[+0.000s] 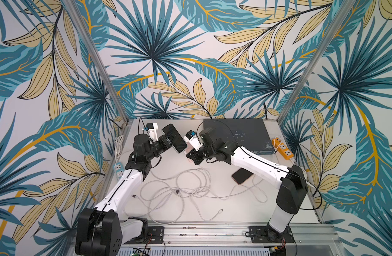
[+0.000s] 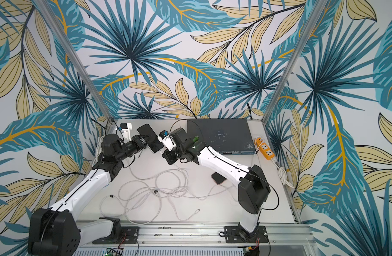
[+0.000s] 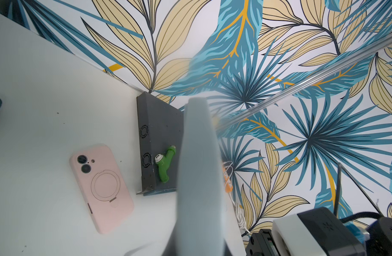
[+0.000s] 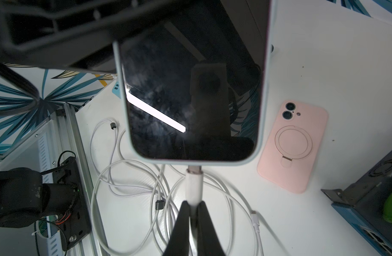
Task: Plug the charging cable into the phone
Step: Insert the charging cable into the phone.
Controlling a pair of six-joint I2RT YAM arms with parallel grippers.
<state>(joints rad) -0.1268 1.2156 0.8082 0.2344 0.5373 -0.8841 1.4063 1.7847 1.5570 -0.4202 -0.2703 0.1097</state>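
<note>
My left gripper (image 1: 168, 140) is shut on the phone (image 1: 177, 137), a dark-screened phone in a pale blue case held above the back of the table, screen up. The left wrist view shows that phone (image 3: 199, 177) edge-on, hiding the jaws. My right gripper (image 4: 193, 202) is shut on the white plug of the charging cable (image 4: 194, 184). The plug's metal tip meets the middle of the bottom edge of the phone (image 4: 190, 88), and a short piece of the tip still shows. In both top views the right gripper (image 2: 163, 153) sits just below that edge.
A pink-cased phone (image 1: 241, 176) lies face down under the right arm. A grey box (image 1: 239, 135) stands at the back right with a green fitting (image 3: 165, 163) on it, and an orange power strip (image 1: 282, 148) beside it. Loose white cables (image 1: 179, 192) sprawl mid-table.
</note>
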